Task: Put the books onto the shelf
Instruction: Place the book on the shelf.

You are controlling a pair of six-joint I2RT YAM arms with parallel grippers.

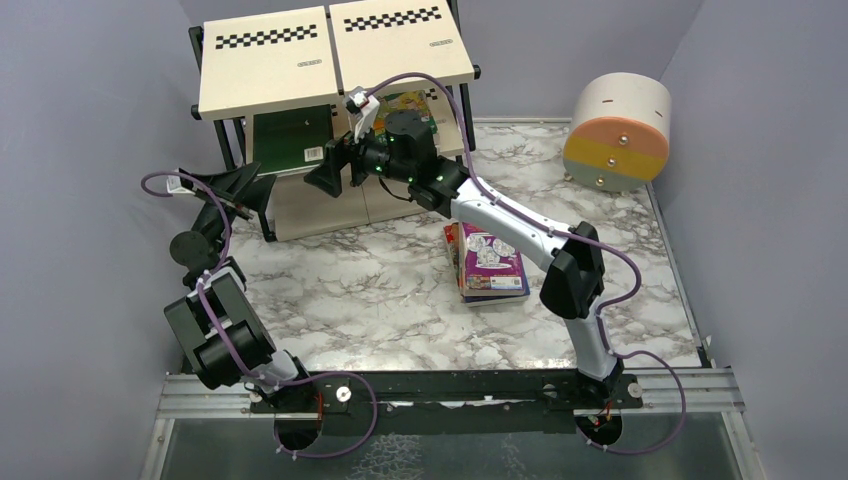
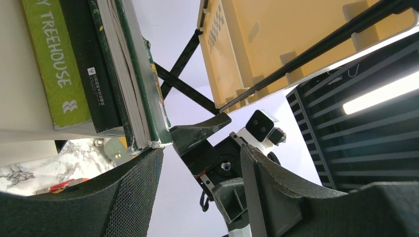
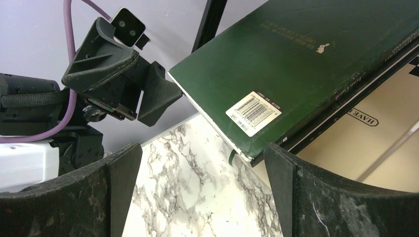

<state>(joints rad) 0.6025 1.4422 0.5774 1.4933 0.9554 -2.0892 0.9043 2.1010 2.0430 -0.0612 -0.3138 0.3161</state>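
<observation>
On mid shelf (image 1: 265, 65): green book (image 1: 285, 135) flat, long axis front-back; L pincer (image 2: 200, 155), R pincer (image 3: 202, 150) apart.

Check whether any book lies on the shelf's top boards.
No, the shelf carries only checkered strips on its top boards; the dark green book sits a tier lower.

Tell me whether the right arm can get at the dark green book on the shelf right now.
Probably yes: the open right pincer sits at the green book's overhanging corner, with nothing between them.
</observation>
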